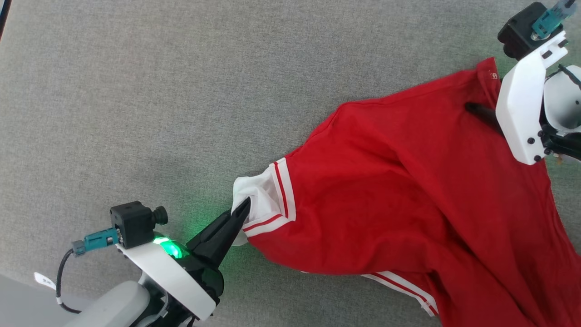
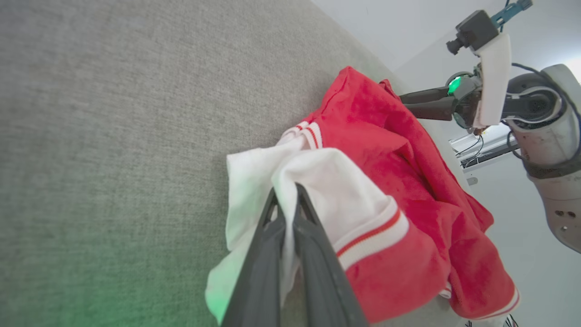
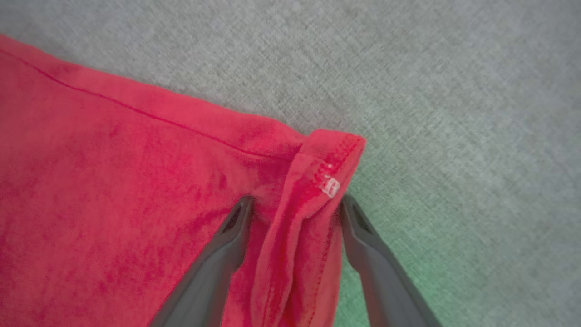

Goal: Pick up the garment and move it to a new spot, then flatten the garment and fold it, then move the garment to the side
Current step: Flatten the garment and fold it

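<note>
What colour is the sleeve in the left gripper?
Red fabric sleeve with a red-striped white cuff; best in the left wrist view.

support: grey woven surface (image 1: 136,91) | lying on it: garment (image 1: 408,181), red, rumpled, white-trimmed

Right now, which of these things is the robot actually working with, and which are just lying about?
In the job: garment, red with white trim; left gripper, shut on a white sleeve cuff; right gripper, open astride a red hem corner.
Merely there: grey cloth surface beneath it.
</note>
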Robot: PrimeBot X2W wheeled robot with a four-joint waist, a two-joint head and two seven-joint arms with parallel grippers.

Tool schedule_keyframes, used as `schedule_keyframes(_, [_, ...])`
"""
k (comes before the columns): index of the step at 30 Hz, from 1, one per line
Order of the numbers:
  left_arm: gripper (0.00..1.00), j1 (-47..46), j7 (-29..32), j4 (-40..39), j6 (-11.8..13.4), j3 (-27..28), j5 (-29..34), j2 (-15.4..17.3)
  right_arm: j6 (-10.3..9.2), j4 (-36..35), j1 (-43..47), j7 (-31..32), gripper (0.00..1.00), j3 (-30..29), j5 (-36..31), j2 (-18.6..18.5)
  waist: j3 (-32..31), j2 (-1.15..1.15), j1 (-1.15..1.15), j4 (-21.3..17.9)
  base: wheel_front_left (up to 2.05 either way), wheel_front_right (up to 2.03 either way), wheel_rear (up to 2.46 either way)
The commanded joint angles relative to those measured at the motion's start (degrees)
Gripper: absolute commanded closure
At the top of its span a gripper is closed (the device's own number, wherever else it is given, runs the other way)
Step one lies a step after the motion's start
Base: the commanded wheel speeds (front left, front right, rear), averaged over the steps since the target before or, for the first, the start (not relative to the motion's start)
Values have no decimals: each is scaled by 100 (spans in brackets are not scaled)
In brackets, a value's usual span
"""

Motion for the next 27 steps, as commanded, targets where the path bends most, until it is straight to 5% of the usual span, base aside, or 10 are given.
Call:
schedule_keyframes(1, [100, -78, -28, 30, 12, -10, -14, -40, -3, 302, 314, 74, 89, 321, 82, 29, -11, 0, 0, -7, 0, 0, 0])
schedule_keyframes(2, [100, -117, -28, 47, 12, 0, 22, -52, -3, 331, 293, 33, 100, 380, 128, 38, -23, 0, 0, -15, 0, 0, 0])
schedule_keyframes(13, [100, -689, -28, 534, 12, 212, 4, 85, -8, 1000, -577, -1684, 100, -171, -33, 382, -365, 0, 0, -249, 0, 0, 0])
schedule_keyframes(19, [100, -1849, 51, 798, 12, 518, -309, 335, -8, 1759, -1300, -2613, 100, -984, -246, 814, -411, 0, 0, -542, 0, 0, 0])
schedule_keyframes(27, [100, -4122, 1027, 1507, 12, 991, -1340, 524, -9, 2589, -2729, -3129, 100, -1789, -483, 1252, 14, 0, 0, -974, 0, 0, 0])
